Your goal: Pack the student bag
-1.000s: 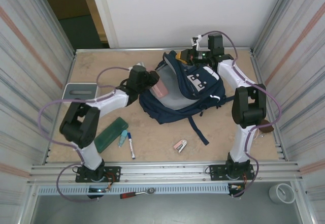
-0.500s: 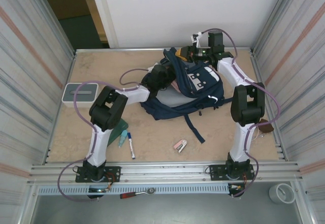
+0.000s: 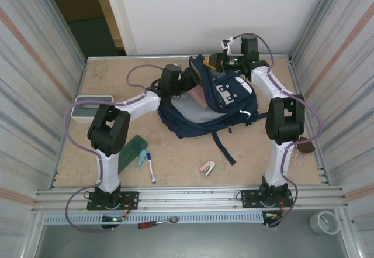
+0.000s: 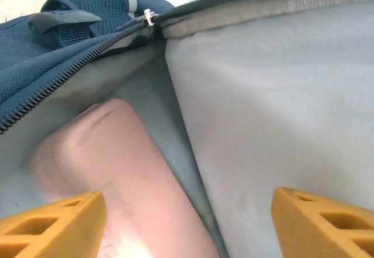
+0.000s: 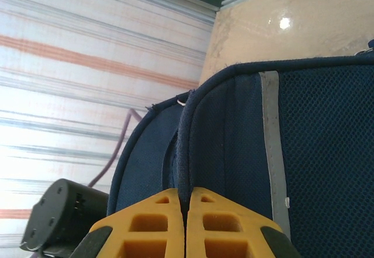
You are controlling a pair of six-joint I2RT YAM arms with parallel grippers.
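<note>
navy fabric with white reflective stripes marks the student bag point(image 3: 225, 109), which is laid at the far middle of the table point(image 3: 117, 76), with its dark straps spread toward the near edge. its main pocket is seen unzipped on the left side, and pale grey lining point(image 4: 274, 106) is exposed inside. a pink, rounded block point(image 4: 117, 170) is lodged in that pocket against the lining, below the zip teeth point(image 4: 64, 79). the left gripper point(image 4: 187, 226) is poked into the opening with its orange fingers spread wide. the pink block is seen just beside the finger at the lower left of the wrist view, but nothing is clamped between the two. the bag's upper rim is pinched at the far edge by the right gripper point(image 5: 186, 223), with a fold of navy cloth squeezed between fingers that are brought fully together. well to the left of the bag, a small grey-white box point(image 3: 92, 107) is set near the side wall. nearer the arm bases, a green case point(image 3: 131, 152) and a marker point(image 3: 151, 168) are seen close together, and a small pink and white item point(image 3: 207, 168) is seen further right.
</note>
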